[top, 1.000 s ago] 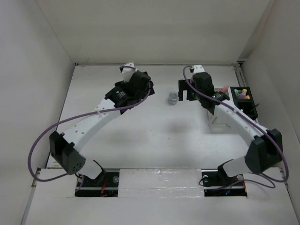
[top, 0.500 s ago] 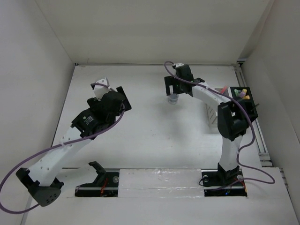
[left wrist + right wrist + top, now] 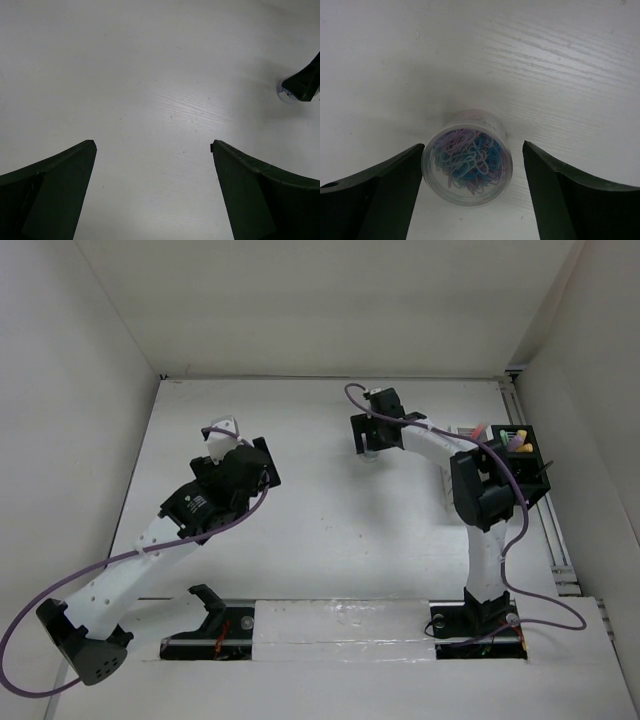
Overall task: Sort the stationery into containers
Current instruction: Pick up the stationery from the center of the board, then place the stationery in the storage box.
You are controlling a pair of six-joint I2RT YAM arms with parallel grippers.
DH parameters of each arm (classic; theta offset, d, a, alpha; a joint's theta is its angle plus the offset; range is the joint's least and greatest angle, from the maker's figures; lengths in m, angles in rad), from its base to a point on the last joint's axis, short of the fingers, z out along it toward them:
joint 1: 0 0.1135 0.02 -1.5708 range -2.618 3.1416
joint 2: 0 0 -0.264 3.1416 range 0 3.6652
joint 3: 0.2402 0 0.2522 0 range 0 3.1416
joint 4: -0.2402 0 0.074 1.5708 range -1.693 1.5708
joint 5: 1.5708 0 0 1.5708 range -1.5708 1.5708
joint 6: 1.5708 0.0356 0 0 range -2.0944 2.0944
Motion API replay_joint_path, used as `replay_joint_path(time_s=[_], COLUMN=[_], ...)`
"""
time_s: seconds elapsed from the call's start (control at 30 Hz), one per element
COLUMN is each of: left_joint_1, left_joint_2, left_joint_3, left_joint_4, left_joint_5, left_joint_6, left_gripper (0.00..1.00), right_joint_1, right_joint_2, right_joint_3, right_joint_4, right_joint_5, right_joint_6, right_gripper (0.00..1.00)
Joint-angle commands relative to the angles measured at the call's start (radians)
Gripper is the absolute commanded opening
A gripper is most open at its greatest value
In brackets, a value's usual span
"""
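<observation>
A small clear round tub (image 3: 467,162) of blue and purple paper clips stands upright on the white table. My right gripper (image 3: 473,145) is open and straddles it; the left finger (image 3: 395,185) is close against its side and the right finger (image 3: 560,190) stands apart. From above, the right gripper (image 3: 368,440) covers the tub at the far middle. The black mesh container (image 3: 528,462) at the far right holds yellow, green and pink highlighters (image 3: 515,438). The white mesh container (image 3: 449,483) is mostly hidden behind the right arm. My left gripper (image 3: 255,468) (image 3: 152,143) is open and empty over bare table.
White walls close in the table on the left, back and right. The right arm's elbow (image 3: 485,495) hangs over the containers. In the left wrist view the tub (image 3: 286,94) and a right finger (image 3: 305,82) show at the far right edge.
My right gripper moved left from beside the containers and came down around the tub. My left arm drew back from the far middle toward the left and near side.
</observation>
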Motion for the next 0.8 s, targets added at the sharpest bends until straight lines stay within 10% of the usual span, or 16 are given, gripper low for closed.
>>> replay_joint_path(time_s=[0.0,0.07,0.2,0.77], left_joint_1=[0.007,0.007,0.007,0.007], left_joint_2=[-0.016,-0.016,-0.025,-0.016], left_joint_3=[-0.005,-0.014,-0.014,-0.042], left_joint_4=[0.031,0.040,0.040,0.069], left_joint_5=[-0.014,-0.014,-0.014,0.018], left_joint_6=[0.017,0.026,0.026,0.045], left_gripper=[1.00,1.00,1.00,1.00], right_joint_1=[0.010,0.010,0.010,-0.159], right_joint_2=[0.007,0.016,0.014,-0.729], right_joint_3=[0.026,0.026,0.026,-0.141], right_joint_4=[0.029,0.029,0.020,-0.188], right_joint_5=[0.000,0.000,-0.023,0.133], right_joint_6=[0.004,0.004,0.004,-0.032], right_gripper=[0.81,0.71,0.03,0.00])
